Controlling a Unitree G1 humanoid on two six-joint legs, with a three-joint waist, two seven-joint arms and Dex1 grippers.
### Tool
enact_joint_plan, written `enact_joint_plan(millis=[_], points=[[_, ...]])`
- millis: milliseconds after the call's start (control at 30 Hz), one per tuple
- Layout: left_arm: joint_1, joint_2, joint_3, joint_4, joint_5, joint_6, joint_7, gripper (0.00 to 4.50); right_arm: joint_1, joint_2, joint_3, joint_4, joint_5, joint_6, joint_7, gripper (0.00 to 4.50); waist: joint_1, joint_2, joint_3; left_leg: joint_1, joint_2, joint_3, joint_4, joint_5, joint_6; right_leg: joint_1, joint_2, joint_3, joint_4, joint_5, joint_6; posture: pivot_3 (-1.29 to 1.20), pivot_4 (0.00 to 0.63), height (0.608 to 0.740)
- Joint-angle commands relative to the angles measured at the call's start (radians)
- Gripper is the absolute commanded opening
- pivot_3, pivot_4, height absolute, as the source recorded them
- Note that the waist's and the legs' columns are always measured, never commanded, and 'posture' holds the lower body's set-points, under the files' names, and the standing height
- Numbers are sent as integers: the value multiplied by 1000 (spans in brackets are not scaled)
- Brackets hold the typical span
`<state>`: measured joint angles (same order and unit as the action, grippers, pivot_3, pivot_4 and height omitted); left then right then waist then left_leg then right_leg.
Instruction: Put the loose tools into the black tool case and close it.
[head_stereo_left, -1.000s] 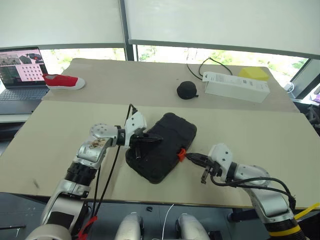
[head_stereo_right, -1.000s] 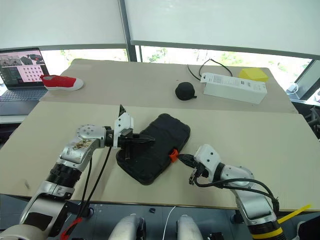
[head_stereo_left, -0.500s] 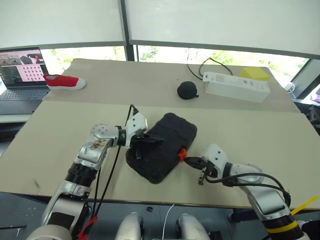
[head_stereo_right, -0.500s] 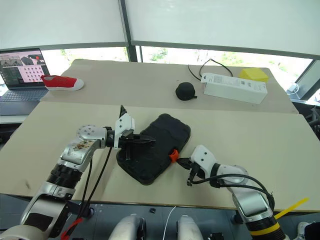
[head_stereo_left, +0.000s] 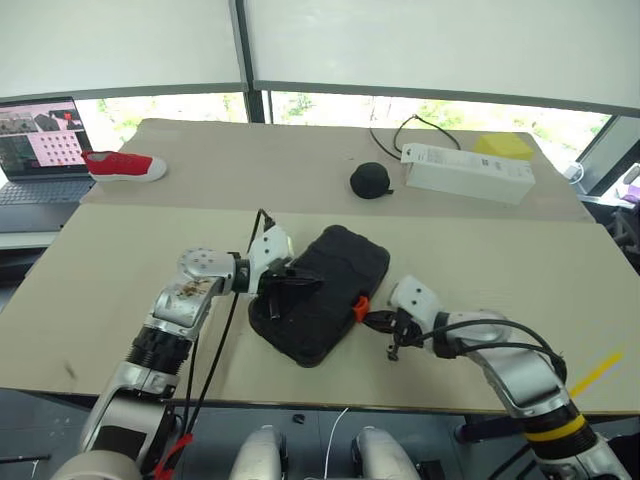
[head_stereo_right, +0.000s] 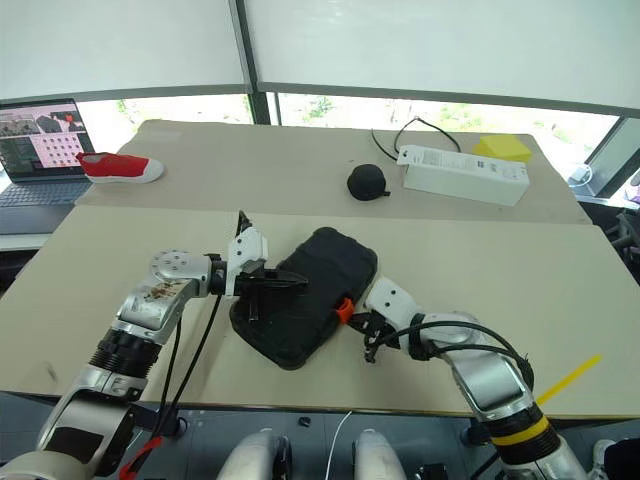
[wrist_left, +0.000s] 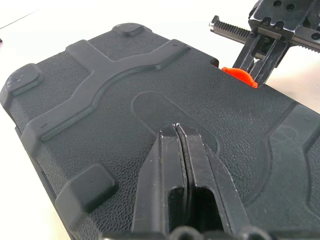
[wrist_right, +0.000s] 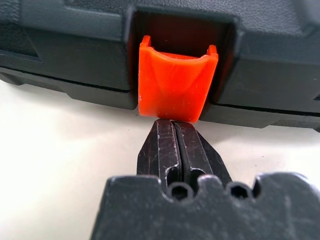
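Closed black tool case (head_stereo_left: 322, 293) lying flat on the counter (head_stereo_left: 120, 260), both my pincers on it.

The case's long axis runs diagonally, its near end toward my left and its far end away to my right, with the orange latch (wrist_right: 176, 83) on the long side that faces my right arm. My left pincer (wrist_left: 179, 131) is pressed together and rests tip-down on the lid. My right pincer (wrist_right: 175, 131), fingers also together, touches the lower edge of the latch from the counter side. The lid sits down on the base all along the seam.
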<state>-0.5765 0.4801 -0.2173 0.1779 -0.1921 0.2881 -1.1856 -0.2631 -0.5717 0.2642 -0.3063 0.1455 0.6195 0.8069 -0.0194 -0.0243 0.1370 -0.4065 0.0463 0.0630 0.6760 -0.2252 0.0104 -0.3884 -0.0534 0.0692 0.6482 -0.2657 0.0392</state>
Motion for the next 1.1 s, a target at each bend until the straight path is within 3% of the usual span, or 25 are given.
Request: enact_joint_plan(millis=[33,267,633,1100], points=[[67,-14,-92,53,45,46,-7,72,-112,58,-5,-65,42,7,-5,0,-1,0,0,0,0,0,0,0,0,0,0,0,0,0,0,0,150,740],[77,-16,-94,51,43,50,-3,72,-173,80,21,-75,47,111,7,0,-7,0,0,1,2,0,0,0,0,0,2,1,0,0,-1,0,150,740],[94,-4,-84,40,43,56,-4,72,-28,-95,-53,-129,61,92,70,0,-9,1,-3,2,1,0,-5,0,0,0,2,1,-2,-1,-2,0,150,740],[93,9,-83,44,48,56,-9,72,-82,-19,-16,-59,47,21,24,0,-11,2,-4,3,2,0,-7,0,0,0,2,2,-2,-1,-2,0,150,740]])
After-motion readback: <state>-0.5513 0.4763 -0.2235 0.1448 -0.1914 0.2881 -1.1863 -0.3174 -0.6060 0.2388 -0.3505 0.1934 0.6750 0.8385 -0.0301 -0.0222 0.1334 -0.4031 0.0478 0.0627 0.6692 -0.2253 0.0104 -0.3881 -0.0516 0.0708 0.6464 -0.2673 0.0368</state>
